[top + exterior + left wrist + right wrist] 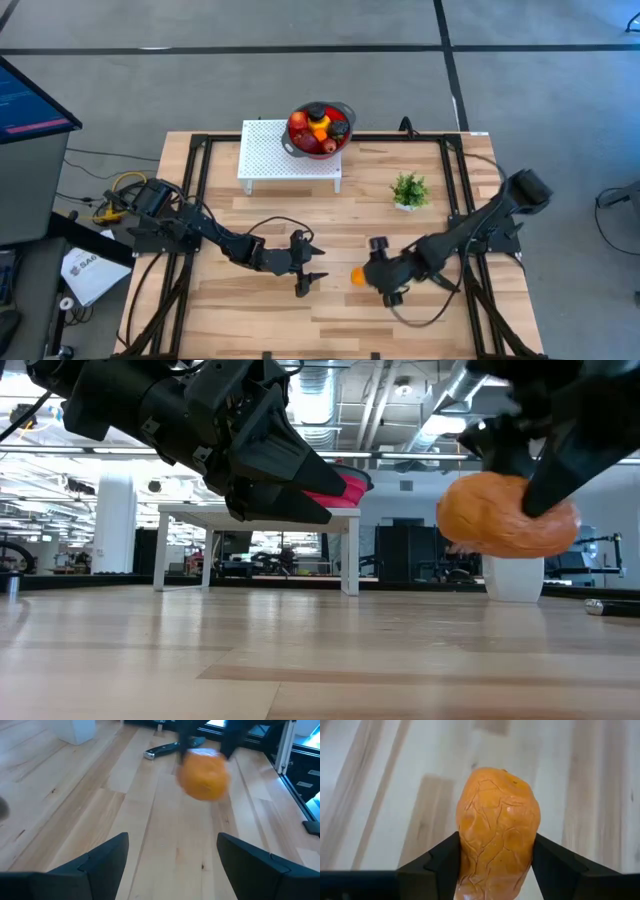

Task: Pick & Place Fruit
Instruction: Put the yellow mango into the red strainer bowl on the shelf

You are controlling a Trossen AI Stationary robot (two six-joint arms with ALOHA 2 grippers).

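One orange fruit point(497, 832), rounded and a little lumpy with a skin crossed by fine crack-like lines, is pinched between the two fingers of the right tool point(372, 277) and hangs clear above the worktop point(330, 320), well in front of the dark pot point(322, 128) and nearer the right side. The other fruit point(318, 129), red, orange, yellow and dark pieces, lie heaped together inside that pot, filling it to the rim.
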